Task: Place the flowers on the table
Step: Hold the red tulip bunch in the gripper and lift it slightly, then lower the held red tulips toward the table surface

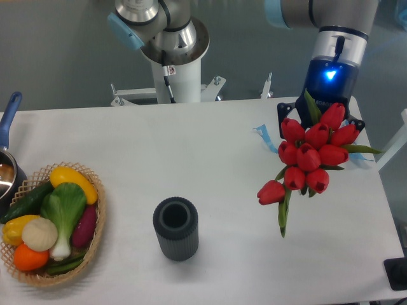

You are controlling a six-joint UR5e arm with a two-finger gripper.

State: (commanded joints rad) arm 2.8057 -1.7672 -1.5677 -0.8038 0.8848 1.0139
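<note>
The flowers [311, 155], a bunch of red tulips with green stems and leaves, hang over the right side of the table [191, 159], blooms facing the camera and stems pointing down toward the front. My gripper [321, 119] sits right behind the blooms, under the blue-lit wrist, and is shut on the flowers. Its dark fingers [284, 112] show only at the edges of the bunch; the grip point itself is hidden by the tulips. One tulip droops to the lower left.
A dark ribbed vase [175, 227] stands upright at front centre. A wicker basket [95, 219] of vegetables sits at front left, with a blue-handled pot [6, 149] beside it. Blue tape scraps [264, 135] lie near the flowers. The robot base [172, 60] stands behind the table.
</note>
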